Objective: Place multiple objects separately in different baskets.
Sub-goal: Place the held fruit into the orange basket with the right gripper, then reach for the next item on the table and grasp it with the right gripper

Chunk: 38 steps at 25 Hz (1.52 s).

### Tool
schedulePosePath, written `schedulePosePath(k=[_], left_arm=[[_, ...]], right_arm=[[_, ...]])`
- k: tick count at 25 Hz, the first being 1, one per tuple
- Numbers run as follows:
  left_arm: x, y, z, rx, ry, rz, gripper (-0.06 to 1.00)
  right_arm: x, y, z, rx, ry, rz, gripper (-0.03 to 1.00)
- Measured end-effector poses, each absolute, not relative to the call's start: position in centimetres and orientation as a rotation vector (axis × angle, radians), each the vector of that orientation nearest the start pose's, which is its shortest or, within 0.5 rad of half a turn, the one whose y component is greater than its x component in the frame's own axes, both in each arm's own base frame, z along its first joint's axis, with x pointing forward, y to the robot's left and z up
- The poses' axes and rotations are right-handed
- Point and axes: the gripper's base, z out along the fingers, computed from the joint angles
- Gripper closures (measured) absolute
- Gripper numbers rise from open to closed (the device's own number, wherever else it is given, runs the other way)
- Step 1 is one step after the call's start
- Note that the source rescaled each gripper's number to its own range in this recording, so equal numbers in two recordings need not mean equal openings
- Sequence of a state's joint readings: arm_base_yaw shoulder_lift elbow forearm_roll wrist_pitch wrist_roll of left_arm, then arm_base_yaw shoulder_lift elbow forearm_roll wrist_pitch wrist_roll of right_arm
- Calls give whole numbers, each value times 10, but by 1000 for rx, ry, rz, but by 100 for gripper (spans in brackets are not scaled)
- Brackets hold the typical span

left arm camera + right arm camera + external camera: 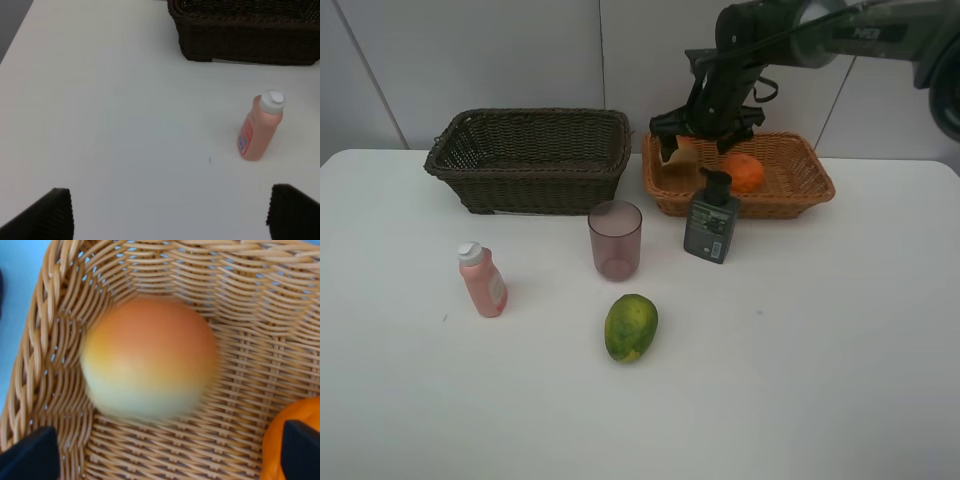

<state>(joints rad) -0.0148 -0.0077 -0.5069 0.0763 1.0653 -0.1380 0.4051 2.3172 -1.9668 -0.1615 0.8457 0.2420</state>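
The right gripper (708,135) hangs over the left end of the light orange-tan basket (785,205) and covers most of what lies beneath it in the high view. From the right wrist, the red-yellow round fruit (150,357) is smeared by blur. It seems to sit in the basket's corner, clear of the fingertips (30,455), which stand spread wide and grip nothing. The orange (747,172) lies in the same basket, beside the fruit, and the wrist view cuts it off at the edge.

The dark pump bottle (711,222) stands on the white table (820,350) just in front of that basket and hides part of its front wall. The translucent purplish cup (615,238) stands upright near the dark brown basket (530,180), with the green-yellow mango (631,327) nearer the camera. The pink white-capped bottle (482,280) stands apart to the left.

The left gripper (170,214) shows only in its own wrist view, where it is spread wide above bare table.
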Motion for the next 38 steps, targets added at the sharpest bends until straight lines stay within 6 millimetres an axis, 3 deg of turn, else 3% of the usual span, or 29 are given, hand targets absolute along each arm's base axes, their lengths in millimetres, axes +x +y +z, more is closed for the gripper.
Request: schedulePosePath(k=[3, 7, 11, 18, 28, 38], left_arm=[[-7, 6, 279, -129, 2028, -5, -6], [-7, 6, 279, -129, 2028, -5, -6], [-7, 6, 279, -129, 2028, -5, -6], [-7, 6, 279, -129, 2028, -5, -6], [-7, 6, 279, -129, 2028, -5, -6], [-7, 6, 279, -129, 2028, -5, -6]], right_arm=[[469, 189, 187, -323, 2647, 8, 1], [458, 185, 222, -424, 2634, -7, 1], [438, 180, 258, -622, 2645, -13, 1], [413, 183, 283, -966, 2633, 11, 1], [391, 225, 283, -1133, 2566, 40, 1], [366, 202, 249, -1228, 2704, -104, 1]])
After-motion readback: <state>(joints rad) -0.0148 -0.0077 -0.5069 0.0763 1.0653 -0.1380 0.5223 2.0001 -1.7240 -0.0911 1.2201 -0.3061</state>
